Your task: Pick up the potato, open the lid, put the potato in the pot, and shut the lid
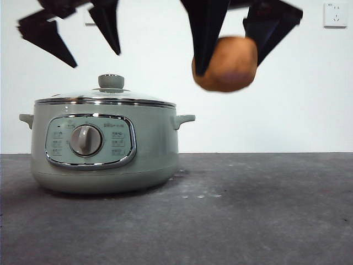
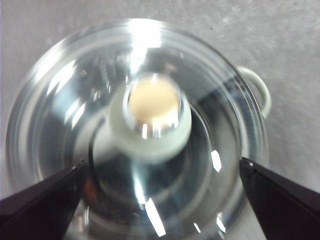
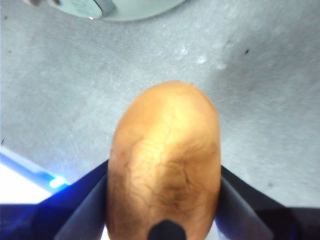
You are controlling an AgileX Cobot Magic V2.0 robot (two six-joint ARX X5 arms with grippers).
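The sage-green pot (image 1: pixel 105 152) stands on the dark table at the left, its glass lid (image 1: pixel 105 98) on it. My left gripper (image 1: pixel 83 41) hangs open above the lid's green knob (image 2: pixel 150 122), one jaw on each side and apart from it. My right gripper (image 1: pixel 231 41) is shut on the orange-brown potato (image 1: pixel 226 63) and holds it high in the air, to the right of the pot. In the right wrist view the potato (image 3: pixel 165 160) fills the gap between the jaws, with the table far below.
The pot's control panel with its round dial (image 1: pixel 85 139) faces the front view. One side handle (image 2: pixel 257 90) shows past the lid's rim. A wall socket (image 1: pixel 335 15) is at the upper right. The grey table (image 1: pixel 253 215) stretches to the right of the pot.
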